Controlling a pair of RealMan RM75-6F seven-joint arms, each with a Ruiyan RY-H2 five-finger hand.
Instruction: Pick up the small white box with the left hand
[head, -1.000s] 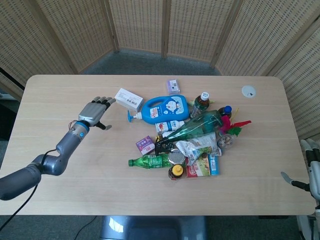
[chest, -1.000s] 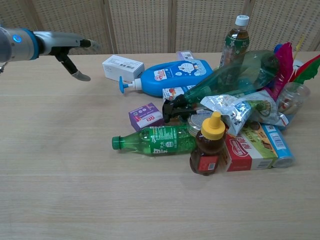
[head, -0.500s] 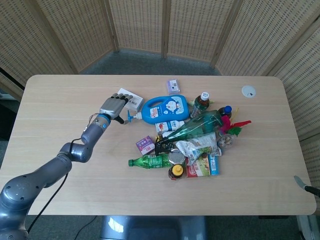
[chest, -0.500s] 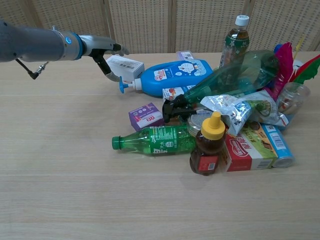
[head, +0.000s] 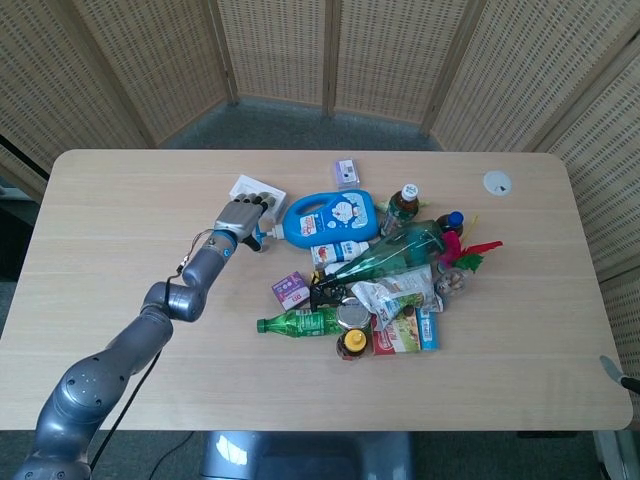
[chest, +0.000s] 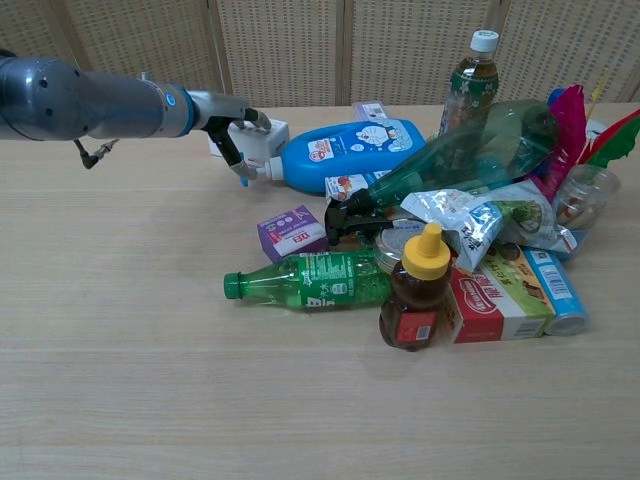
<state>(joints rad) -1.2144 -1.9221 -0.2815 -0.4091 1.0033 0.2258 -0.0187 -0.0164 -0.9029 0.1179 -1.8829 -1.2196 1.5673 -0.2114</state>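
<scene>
Head view shows the left hand (head: 240, 217) covering the small white box (head: 251, 189); chest view shows its thumb below. Grip cannot be confirmed.

The small white box (head: 250, 190) lies flat on the bench, a low rectangular carton (printing on it too small to read), just left of the heap, largely covered from above by the left hand (head: 241, 213).
</scene>
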